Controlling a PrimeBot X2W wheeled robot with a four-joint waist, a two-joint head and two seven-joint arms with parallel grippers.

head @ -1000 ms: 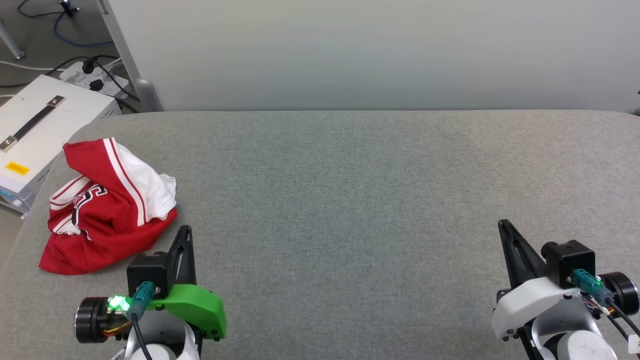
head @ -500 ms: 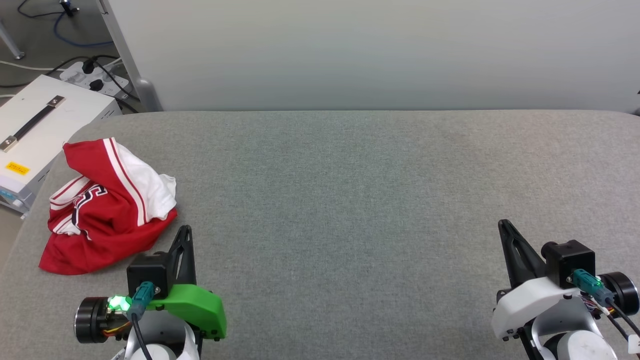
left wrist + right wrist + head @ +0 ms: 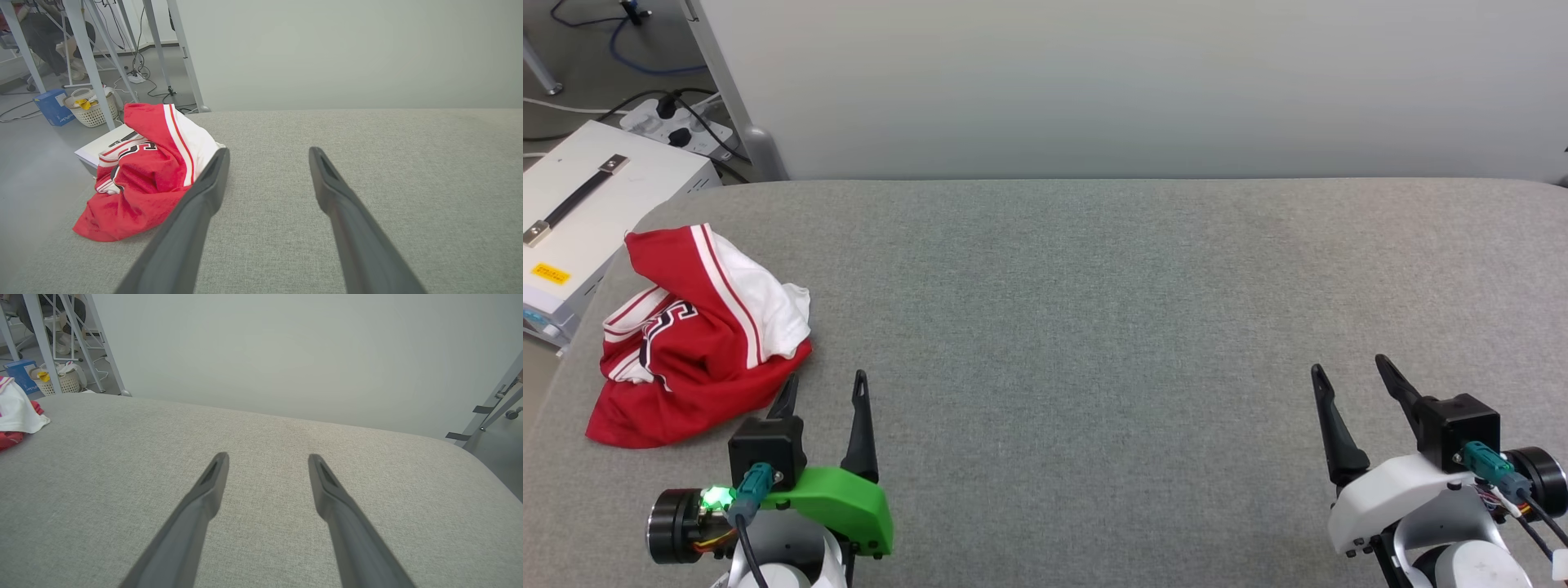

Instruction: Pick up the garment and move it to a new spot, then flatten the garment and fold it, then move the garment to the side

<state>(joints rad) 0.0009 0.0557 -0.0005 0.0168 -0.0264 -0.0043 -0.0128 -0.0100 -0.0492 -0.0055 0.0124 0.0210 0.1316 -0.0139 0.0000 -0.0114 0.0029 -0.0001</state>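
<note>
left claw [image 3: 826, 376] and right claw [image 3: 1347, 363] spread empty; crumpled garment [image 3: 698, 351] hides most lettering [image 3: 670, 320].

A grey worktop [image 3: 1094, 327] lies under the left end effector [image 3: 826, 377]; a white case [image 3: 572, 220] sits beyond it, leftward, beside a power strip [image 3: 678, 126].

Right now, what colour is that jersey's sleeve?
The sleeve is white with red stripes; clearest in the left wrist view.
</note>
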